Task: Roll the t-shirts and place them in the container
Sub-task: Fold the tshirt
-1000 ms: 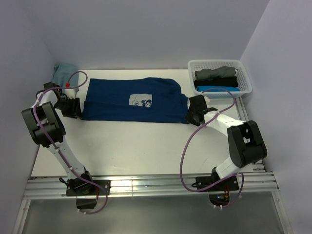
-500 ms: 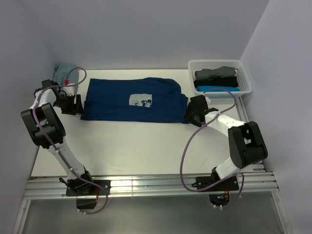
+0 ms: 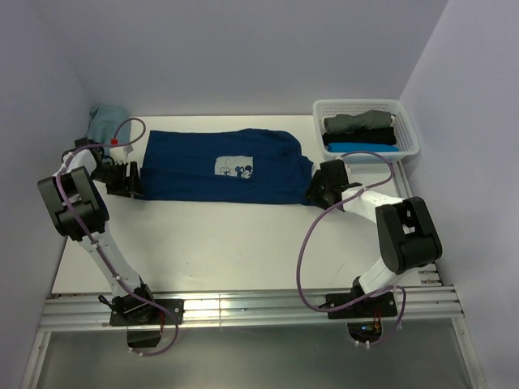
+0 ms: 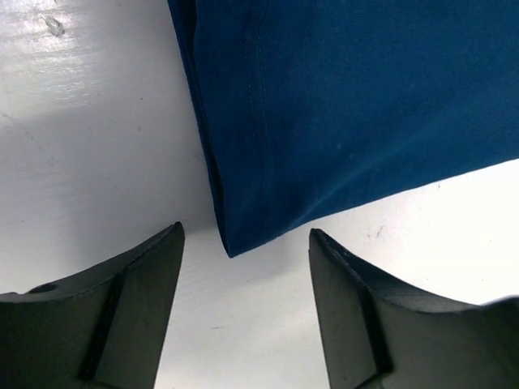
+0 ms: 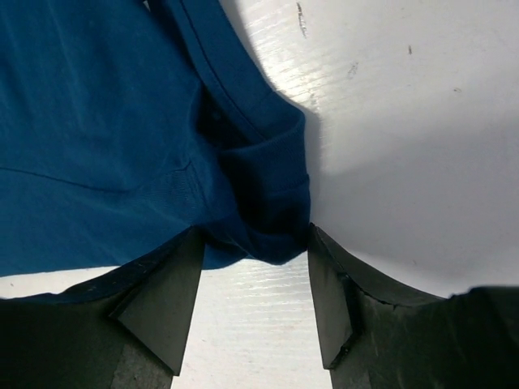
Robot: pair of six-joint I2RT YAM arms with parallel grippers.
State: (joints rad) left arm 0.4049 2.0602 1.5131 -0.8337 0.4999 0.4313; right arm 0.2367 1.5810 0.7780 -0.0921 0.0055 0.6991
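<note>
**Operator:** Where does my shirt sit?

**Spotter:** Your navy t-shirt (image 3: 227, 166) lies folded into a long flat band across the far half of the tabletop (image 3: 243, 243), print up. The other t-shirts (image 3: 359, 134) lie in the basket (image 3: 357, 103) at the far right. A teal one (image 3: 105, 121) sits in the far left corner.

**Operator:** And my tools?

**Spotter:** Your left tool (image 4: 243, 239) has its fingers spread wide and holds nothing. The band's near left corner lies just between the fingertips. Your right tool (image 5: 255, 243) is spread too, straddling the bunched sleeve end on the other side. Cloth brushes both fingers there, but I judge it is not pinched.

**Operator:** Why one at each end?

**Spotter:** Probably so you can take both near corners together and keep the band straight as you turn it over.

**Operator:** Anything different from a second ago?

**Spotter:** You have opened both tools wider at the shirt's ends. The shirt itself lies as it did.
</note>
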